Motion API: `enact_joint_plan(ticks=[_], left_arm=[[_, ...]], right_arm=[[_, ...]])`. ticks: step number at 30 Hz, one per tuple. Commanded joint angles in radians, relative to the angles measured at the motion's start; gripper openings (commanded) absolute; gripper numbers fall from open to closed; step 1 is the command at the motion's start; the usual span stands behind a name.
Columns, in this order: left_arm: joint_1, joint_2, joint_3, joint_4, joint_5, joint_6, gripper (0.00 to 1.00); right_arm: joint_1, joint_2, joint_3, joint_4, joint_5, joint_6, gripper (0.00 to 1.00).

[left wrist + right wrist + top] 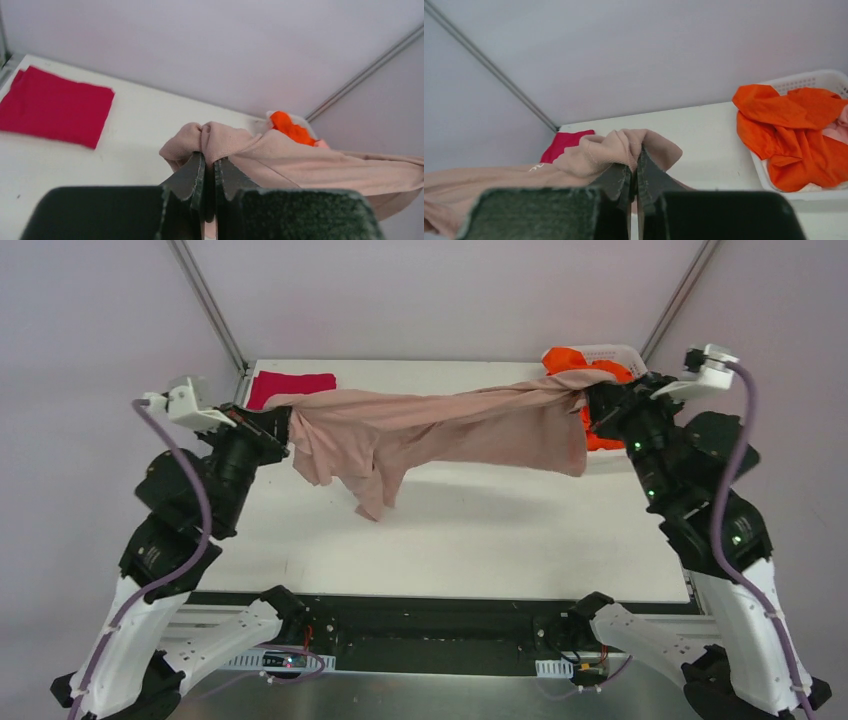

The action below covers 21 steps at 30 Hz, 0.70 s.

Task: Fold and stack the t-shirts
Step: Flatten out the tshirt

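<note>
White matte table (480, 530); soft pink tee (450, 430) stretched, sagging above it; left fingers (195, 172), right fingers (621, 177) clamped on bunched ends; crimson tee (290, 385), flat rectangle, table's far-left corner.

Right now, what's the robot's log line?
left pincer: shut on pink shirt | right pincer: shut, same shirt | shirt: stretched in air | red shirt: folded | orange shirt: in basket

We take this for a robotics lab cell. A plain white table (480, 540) sits boxed in by pale walls (440, 290), with metal frame struts (208, 305) rising at 11 and 1 o'clock. At 6 o'clock the left arm (185, 505) and right arm (700, 500) are bolted to a rail (430, 625), lavender cables (738, 470) and exposed circuit boards (285, 660) showing.
</note>
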Motion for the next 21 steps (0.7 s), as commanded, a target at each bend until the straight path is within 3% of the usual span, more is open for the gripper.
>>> enact_joint_plan(ticks=[1,5,9,21], left_arm=[[0.008,0.006,0.169,0.014,0.153,0.097,0.0],[0.008,0.05,0.295,-0.005,0.242,0.132,0.0],[0.008,0.102,0.387,-0.032,0.241,0.169,0.0],[0.009,0.303,0.467,-0.014,-0.068,0.272,0.0]], right_arm=[[-0.003,-0.001,0.177,-0.095,-0.148,-0.021,0.0],[-0.004,0.021,0.294,-0.146,-0.263,-0.007,0.0],[-0.005,0.037,0.343,-0.151,-0.213,-0.021,0.0],[-0.006,0.186,0.313,-0.029,0.09,-0.196,0.0]])
